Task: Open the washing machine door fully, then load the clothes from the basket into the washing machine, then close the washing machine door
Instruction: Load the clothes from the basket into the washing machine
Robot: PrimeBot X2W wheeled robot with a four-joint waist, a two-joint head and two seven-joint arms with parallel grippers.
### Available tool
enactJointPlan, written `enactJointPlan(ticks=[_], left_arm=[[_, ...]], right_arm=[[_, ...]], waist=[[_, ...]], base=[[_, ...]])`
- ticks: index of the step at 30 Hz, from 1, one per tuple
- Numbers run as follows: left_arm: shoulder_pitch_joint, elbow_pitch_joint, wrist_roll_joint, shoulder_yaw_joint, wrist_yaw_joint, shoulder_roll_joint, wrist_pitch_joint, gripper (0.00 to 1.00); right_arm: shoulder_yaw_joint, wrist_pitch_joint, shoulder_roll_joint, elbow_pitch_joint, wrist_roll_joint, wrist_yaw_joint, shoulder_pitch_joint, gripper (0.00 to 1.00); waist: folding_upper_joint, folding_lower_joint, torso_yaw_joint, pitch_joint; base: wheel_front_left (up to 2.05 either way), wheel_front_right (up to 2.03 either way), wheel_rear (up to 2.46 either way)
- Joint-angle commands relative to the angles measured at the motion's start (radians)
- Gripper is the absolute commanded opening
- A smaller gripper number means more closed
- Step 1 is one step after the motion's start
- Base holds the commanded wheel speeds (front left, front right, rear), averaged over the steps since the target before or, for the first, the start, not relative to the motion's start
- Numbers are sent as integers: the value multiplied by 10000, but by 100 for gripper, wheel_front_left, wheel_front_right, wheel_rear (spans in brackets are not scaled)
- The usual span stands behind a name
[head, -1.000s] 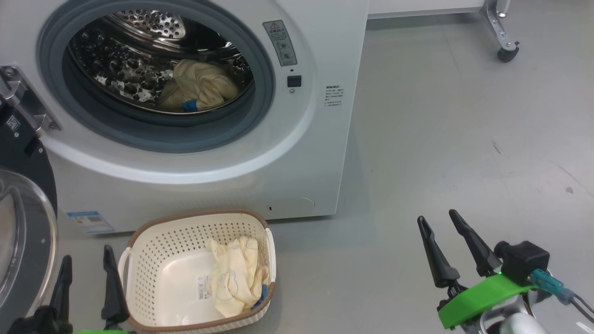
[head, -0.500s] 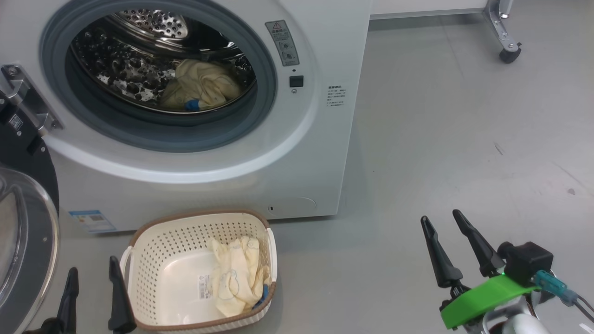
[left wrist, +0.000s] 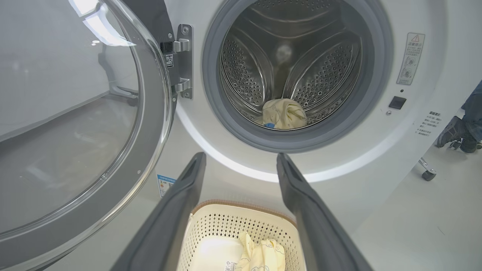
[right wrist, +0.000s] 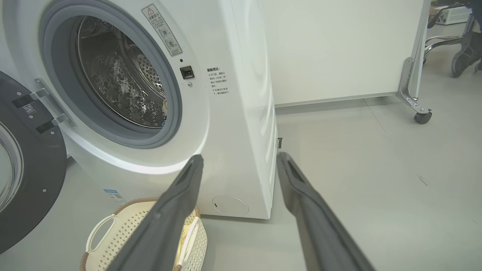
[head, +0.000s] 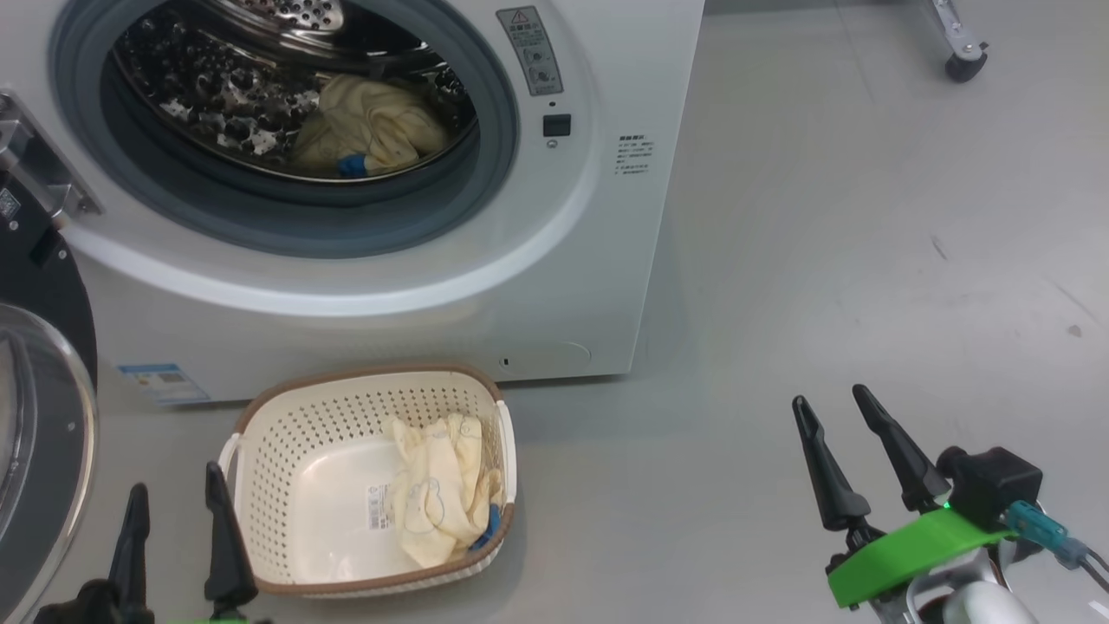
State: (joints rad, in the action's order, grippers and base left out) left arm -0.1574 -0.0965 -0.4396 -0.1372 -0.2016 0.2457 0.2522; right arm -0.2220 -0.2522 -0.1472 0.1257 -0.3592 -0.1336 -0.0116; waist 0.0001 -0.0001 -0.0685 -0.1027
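Some clothes (head: 442,490) still in the basket (head: 286,416)

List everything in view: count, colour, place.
washing machine: one, white, ahead.
washing machine door: one, black rim, clear glass, open at left.
basket: one, cream, brown rim, floor before machine.
clothes in drum: one bundle, pale yellow with blue.
clothes in basket: one bundle, pale yellow with blue.
caster: one, black, far right.
person's shoe: one, dark, beyond machine's right.
left tool: one, dark, open, beside basket.
right tool: one, dark, open, over floor.
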Motion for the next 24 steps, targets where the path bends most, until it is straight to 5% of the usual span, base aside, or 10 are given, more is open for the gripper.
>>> enactJointPlan(ticks=[1,24], left_arm=[[573,-261,120,361,57,65,95,100],[4741,2242,189,-106,1326,280,34,100]], right_arm=[[-97,-95,-80,-362,72,29,419,100],[-297,-95,2,-572,199,29,1865,100]], waist=[[-1,1,33,-203],[-1,1,-340,-3393]], base=[[0,0,0],[0,0,0]])
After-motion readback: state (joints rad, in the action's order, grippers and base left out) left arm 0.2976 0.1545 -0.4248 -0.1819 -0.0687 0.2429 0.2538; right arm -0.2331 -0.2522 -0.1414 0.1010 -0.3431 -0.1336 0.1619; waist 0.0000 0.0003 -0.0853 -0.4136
